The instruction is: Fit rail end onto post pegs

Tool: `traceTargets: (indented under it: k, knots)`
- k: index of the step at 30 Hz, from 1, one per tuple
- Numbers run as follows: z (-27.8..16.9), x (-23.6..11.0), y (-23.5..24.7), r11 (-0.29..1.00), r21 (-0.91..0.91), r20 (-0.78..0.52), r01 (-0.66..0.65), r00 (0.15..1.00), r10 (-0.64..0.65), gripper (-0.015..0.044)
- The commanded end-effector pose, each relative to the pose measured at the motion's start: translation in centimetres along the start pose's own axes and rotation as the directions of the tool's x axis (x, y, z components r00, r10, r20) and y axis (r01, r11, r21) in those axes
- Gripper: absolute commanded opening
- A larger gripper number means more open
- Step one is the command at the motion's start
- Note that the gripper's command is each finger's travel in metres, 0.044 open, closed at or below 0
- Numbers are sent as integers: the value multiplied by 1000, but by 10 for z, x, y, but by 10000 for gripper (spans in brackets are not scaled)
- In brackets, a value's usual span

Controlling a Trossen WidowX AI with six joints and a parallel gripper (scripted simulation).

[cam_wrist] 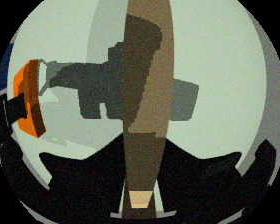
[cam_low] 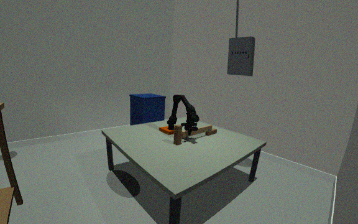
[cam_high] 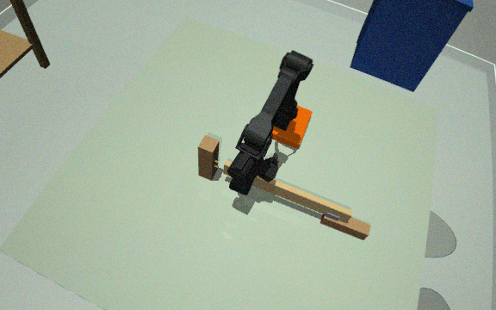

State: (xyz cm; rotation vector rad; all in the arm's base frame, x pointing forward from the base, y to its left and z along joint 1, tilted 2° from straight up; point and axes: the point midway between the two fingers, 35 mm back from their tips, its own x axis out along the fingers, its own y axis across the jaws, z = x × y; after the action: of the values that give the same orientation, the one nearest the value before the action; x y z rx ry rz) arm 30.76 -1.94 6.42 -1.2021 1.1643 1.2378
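The wooden rail [cam_high: 304, 196] [cam_low: 202, 130] [cam_wrist: 150, 65] runs from the footboard block [cam_high: 357, 228] [cam_low: 211, 132] toward the post [cam_high: 206, 162] [cam_low: 178, 135]. Its far end is at the bracket [cam_high: 331, 216]; exact seating is too small to tell. Its near end appears raised off the table, with a shadow beside the rail. A small gap separates that end from the two pegs [cam_high: 216, 164], which stick out bare from the post. My gripper [cam_high: 255, 177] [cam_low: 189, 132] [cam_wrist: 140, 133] is shut on the rail near its near end. The rail's peg holes are hidden.
The arm's orange base plate [cam_high: 303, 125] [cam_low: 165, 130] [cam_wrist: 31, 100] stands behind the rail, with the arm reaching over from it. The pale green table [cam_high: 145, 215] [cam_low: 166, 168] carries everything. A blue cabinet [cam_high: 407, 43] [cam_low: 148, 109] stands on the floor beyond the table.
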Motion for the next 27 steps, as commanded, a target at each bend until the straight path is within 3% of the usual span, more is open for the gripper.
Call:
traceTargets:
  k: [1,27]
  knots:
    - [-2,-2,-2,1000,-2,1,7,1000,-7,0]
    - [-10,-2,-3,1000,-2,0,7,1000,-7,0]
